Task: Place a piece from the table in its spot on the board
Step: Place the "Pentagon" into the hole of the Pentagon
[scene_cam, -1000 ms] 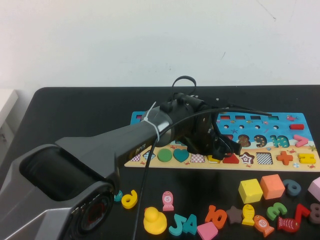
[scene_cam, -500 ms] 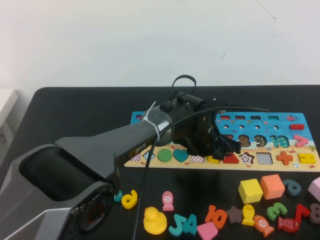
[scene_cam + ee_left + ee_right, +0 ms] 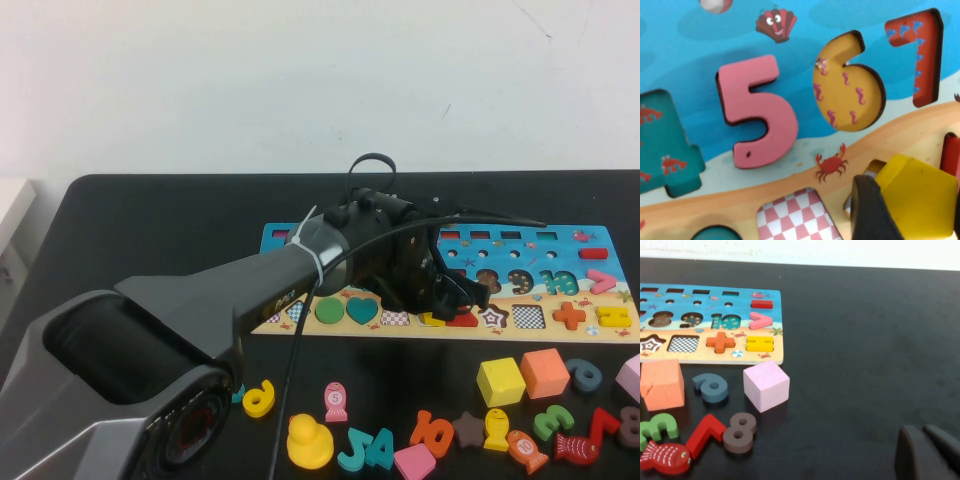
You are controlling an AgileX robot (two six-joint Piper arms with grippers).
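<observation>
The left pincer [image 3: 450,300] sits low over the middle of the board [image 3: 560,238], at centre frame in the high view, clamped on the piece [image 3: 917,197]; in the left wrist view a dark finger [image 3: 872,212] presses one flat side of the yellow pentagon at lower right, the other finger out of frame; the piece lies right between the fingers, so nothing is left to reach for, only to lower; it looks tilted, one edge raised above the sandy strip, partly over a slot whose outline shows beside it, just past the red crab [image 3: 830,162] and below the 6 [image 3: 847,82]; whether it is seated I cannot tell, and I judge it not yet flat; a pentagon has no real long axis; a corner points toward the 6, and its corners must match the slot's before release; the right pincer [image 3: 927,452] sits at the lower right of its own view, above bare table [image 3: 865,340], fingers together, well apart from the board; the left arm is plainly the nearer.
</observation>
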